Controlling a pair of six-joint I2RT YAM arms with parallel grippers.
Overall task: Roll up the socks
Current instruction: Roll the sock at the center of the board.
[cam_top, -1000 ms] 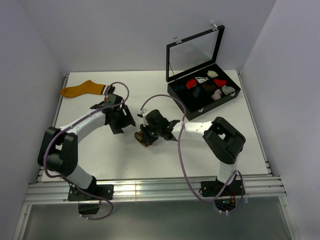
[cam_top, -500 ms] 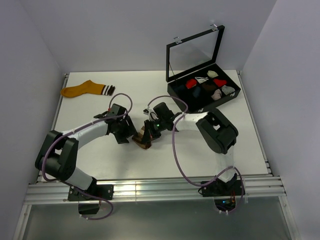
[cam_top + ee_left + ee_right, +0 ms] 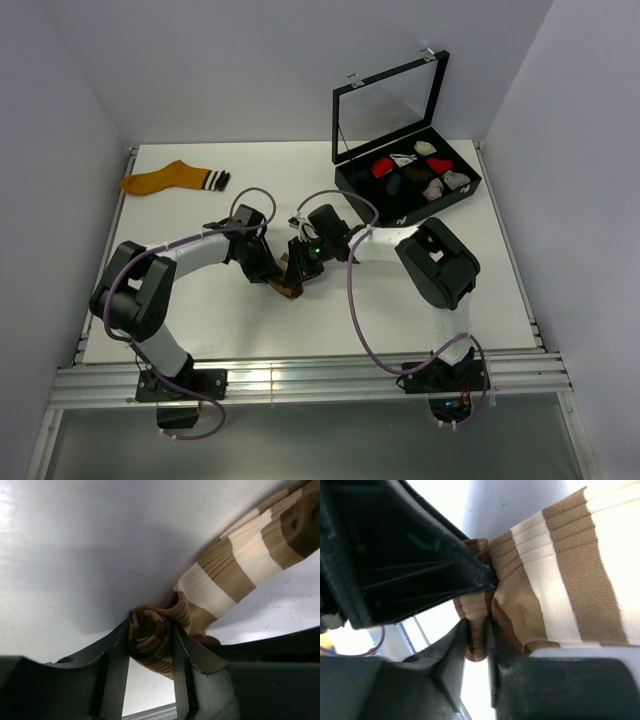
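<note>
The brown sock [image 3: 290,285] with cream stripes [image 3: 220,575] lies mid-table, one end wound into a tight roll. My left gripper [image 3: 273,272] is shut on that rolled end [image 3: 150,642], a finger pressed against each side. From the right, my right gripper [image 3: 301,262] meets it and pinches a fold of the same sock [image 3: 478,640] between its fingers. The striped length [image 3: 560,580] trails away from both grippers. The mustard-orange sock [image 3: 165,179] with a dark striped cuff lies flat at the far left, away from both arms.
An open black box [image 3: 400,215] with a raised glass lid stands at the back right and holds several small sock bundles. White walls close the table on the left, back and right. Purple cables loop over both arms.
My left gripper swung right to the sock and closed on its rolled end. The right gripper's jaws have eased a little but still hold fabric. The sock hardly shifted.
</note>
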